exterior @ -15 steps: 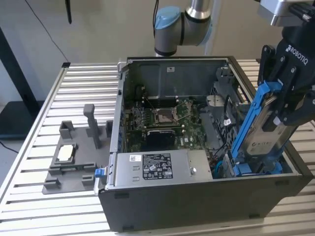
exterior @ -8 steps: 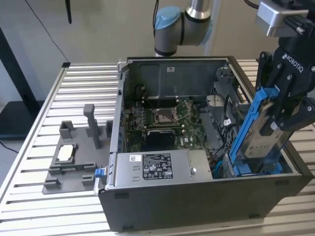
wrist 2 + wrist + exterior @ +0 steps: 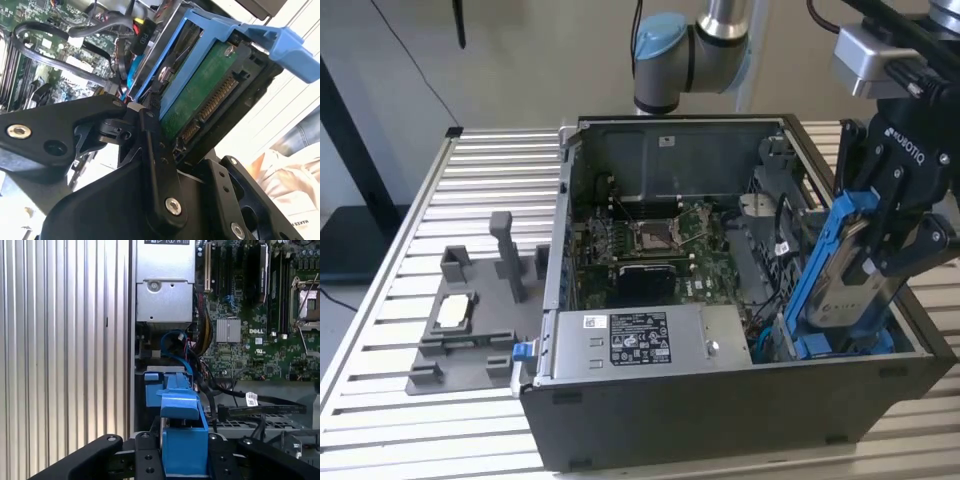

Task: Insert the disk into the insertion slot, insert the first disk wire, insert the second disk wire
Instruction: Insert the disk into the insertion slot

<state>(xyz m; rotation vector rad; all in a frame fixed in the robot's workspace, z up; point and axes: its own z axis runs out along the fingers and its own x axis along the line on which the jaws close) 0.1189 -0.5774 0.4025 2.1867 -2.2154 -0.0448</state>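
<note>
My gripper (image 3: 868,262) is shut on the disk (image 3: 842,296), a silver-grey drive in a bright blue carrier frame (image 3: 830,250). The disk stands steeply tilted over the front corner of the black computer case (image 3: 720,410), at the exterior view's right. Its lower end sits at the insertion slot (image 3: 820,345), where blue clips show. In the second wrist view the disk's green circuit board (image 3: 200,92) and connector face the camera beside a black finger (image 3: 155,150). In the first wrist view my gripper (image 3: 182,462) clamps the blue carrier (image 3: 182,440). A blue cable (image 3: 172,340) and black cables (image 3: 225,390) lie loose close by.
A silver labelled power-supply box (image 3: 640,335) lies along the case's front. The motherboard (image 3: 650,235) covers the case floor. A grey stand with upright posts (image 3: 470,310) sits on the slatted metal table (image 3: 490,160), at the exterior view's left.
</note>
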